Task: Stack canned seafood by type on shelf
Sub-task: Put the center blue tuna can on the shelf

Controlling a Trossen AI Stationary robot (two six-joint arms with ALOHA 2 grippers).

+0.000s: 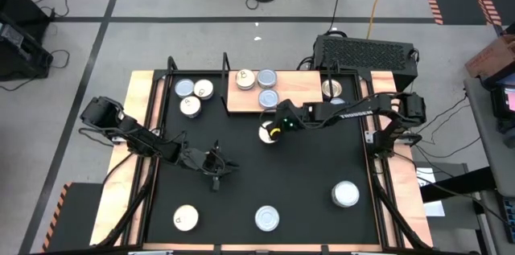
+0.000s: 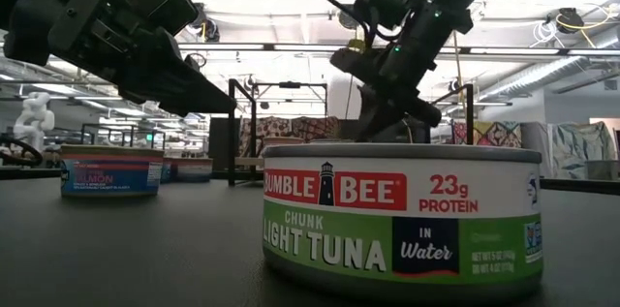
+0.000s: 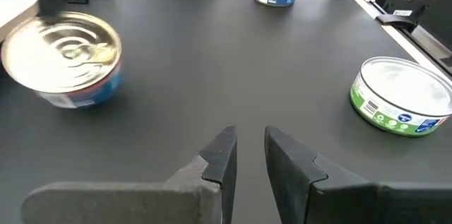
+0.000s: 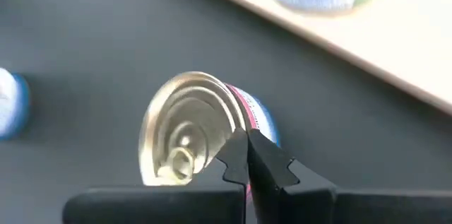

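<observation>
Three tins point(image 1: 257, 86) rest on the shelf point(image 1: 302, 86), most still scattered across the tabletop point(image 1: 322, 158); right hand point(image 1: 276, 130) clenched on a goldish tin's point(image 1: 268, 133) rim just beside the shelf, left hand point(image 1: 216, 166) narrowly parted, empty.

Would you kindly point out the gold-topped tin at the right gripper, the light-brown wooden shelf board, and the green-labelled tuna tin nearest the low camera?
Gold-topped tin point(image 4: 185, 136): right wrist view, its ringed lid.
Light-brown wooden shelf board point(image 1: 299, 88): high view, bare wood.
Green-labelled tuna tin point(image 2: 402, 218): low view, its label.

Left claw point(image 3: 247, 155) slightly parted; right claw point(image 4: 247, 155) pinched closed.
</observation>
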